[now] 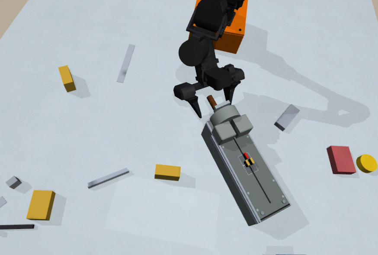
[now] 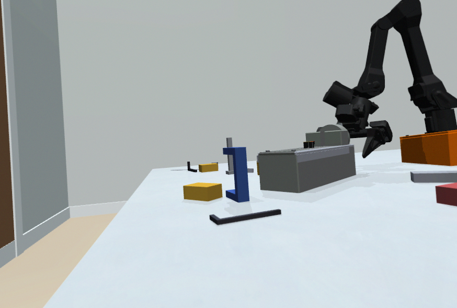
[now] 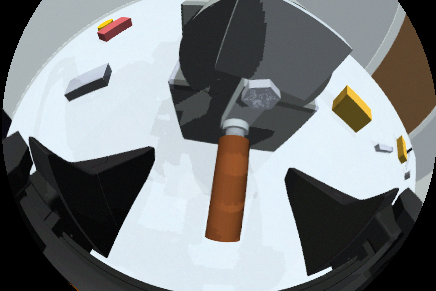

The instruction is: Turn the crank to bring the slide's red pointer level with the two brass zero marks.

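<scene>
one handle [image 3: 227, 188] pointing at gripper [image 3: 219, 202]

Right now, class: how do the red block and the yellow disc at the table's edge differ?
The red block is a flat rectangle with straight edges; the yellow disc is round. The block covers more of the table than the disc. The block is dull red, the disc bright yellow. Both lie flat, side by side, far from the open gripper.

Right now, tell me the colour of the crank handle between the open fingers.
Reddish brown, like copper. The crank handle shows best in the wrist view, free between the fingers.
</scene>
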`<action>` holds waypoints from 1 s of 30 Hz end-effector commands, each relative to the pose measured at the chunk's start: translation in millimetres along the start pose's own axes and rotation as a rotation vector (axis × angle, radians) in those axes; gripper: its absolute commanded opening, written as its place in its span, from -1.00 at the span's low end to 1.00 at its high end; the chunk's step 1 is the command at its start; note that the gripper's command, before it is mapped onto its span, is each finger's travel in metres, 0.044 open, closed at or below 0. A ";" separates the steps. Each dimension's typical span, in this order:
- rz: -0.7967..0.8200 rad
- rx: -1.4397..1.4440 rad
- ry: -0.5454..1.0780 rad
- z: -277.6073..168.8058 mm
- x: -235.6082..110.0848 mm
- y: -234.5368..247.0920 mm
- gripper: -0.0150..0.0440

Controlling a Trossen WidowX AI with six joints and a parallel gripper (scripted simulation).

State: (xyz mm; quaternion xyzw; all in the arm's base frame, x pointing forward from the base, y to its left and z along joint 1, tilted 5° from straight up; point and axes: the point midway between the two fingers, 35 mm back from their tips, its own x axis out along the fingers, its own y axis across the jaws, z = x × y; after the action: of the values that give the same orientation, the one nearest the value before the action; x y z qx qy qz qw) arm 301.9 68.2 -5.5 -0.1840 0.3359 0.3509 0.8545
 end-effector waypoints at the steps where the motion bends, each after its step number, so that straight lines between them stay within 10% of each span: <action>1: -0.010 -0.006 -0.010 11.3 -7.6 -3.3 1.00; 30: -0.003 -0.009 -0.009 112.4 -111.8 1.3 1.00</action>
State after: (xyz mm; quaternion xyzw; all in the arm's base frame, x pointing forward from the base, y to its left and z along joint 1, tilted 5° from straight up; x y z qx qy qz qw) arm 296.8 77.4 139.8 -0.1878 0.3290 0.3528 0.8556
